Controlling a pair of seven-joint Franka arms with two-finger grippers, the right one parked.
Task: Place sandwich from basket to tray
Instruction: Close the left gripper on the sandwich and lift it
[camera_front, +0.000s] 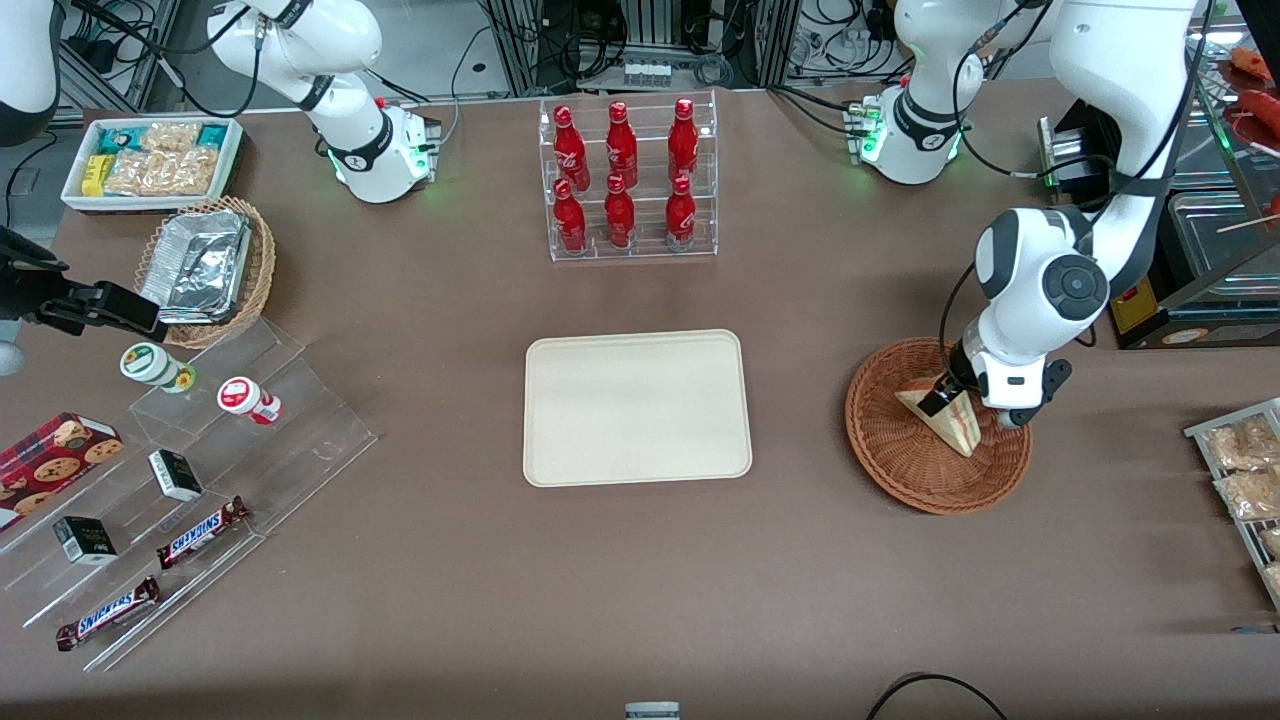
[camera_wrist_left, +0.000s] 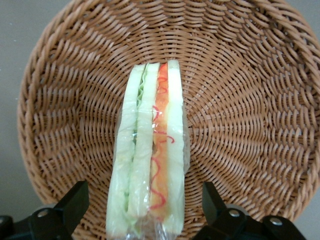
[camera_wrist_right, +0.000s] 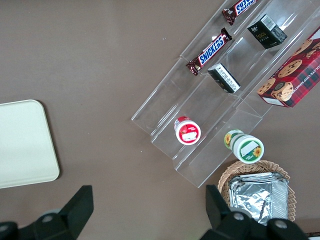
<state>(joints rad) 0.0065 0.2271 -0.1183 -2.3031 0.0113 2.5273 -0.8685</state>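
- Front view: the gripper (camera_front: 946, 398) is still above the basket (camera_front: 905, 470), over the sandwich (camera_front: 950, 420). The arm's wrist covers the part of the basket farthest from the camera and one edge of the sandwich, so the fingertips are hard to make out here.
- The sandwich lies in the basket, a pale wedge pointing toward the camera.
- The tray (camera_front: 637, 407) sits bare mid-table, well apart from the basket, with open brown table (camera_front: 600, 580) between them and nearer the camera.
- A clear rack of red bottles (camera_front: 625, 180) stands farther from the camera than the tray. Toward the parked arm's end are a clear stepped shelf (camera_front: 190, 490) with snack bars and small jars, a tan foil-tray basket (camera_front: 205, 270) and a white snack bin (camera_front: 150, 160).
- Left wrist view: the sandwich (camera_wrist_left: 150, 160) stands on edge in the basket (camera_wrist_left: 250, 125), cut face up, wrapped in clear film; its near end is cut off by the frame.
- The fingers (camera_wrist_left: 75, 200) are spread above the sandwich, one to each side, neither touching it.
- Right wrist view: a corner of the tray (camera_wrist_right: 25, 145) shows, the rest cut off.
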